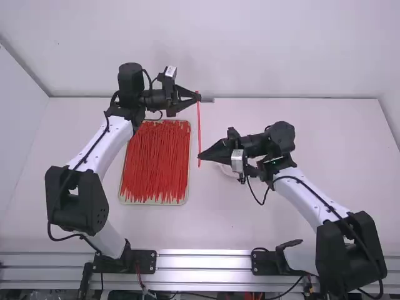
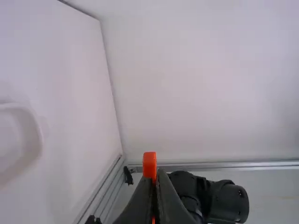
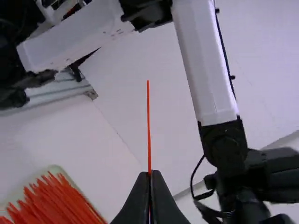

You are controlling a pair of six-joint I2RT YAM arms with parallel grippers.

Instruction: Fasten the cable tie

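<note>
One red cable tie (image 1: 199,128) is stretched straight between both grippers above the table. My left gripper (image 1: 195,97) is shut on its head end at the back; the orange-red head (image 2: 149,165) pokes out past the fingertips in the left wrist view. My right gripper (image 1: 200,155) is shut on the tail end, right of the tray's right edge. In the right wrist view the thin red strap (image 3: 148,126) runs straight out from the closed fingertips toward the left arm (image 3: 205,60).
A tray (image 1: 186,201) heaped with dozens of red cable ties (image 1: 157,159) lies left of centre under the left arm. The table right of the tray and around the right arm is bare white but for a white round dish under the right gripper.
</note>
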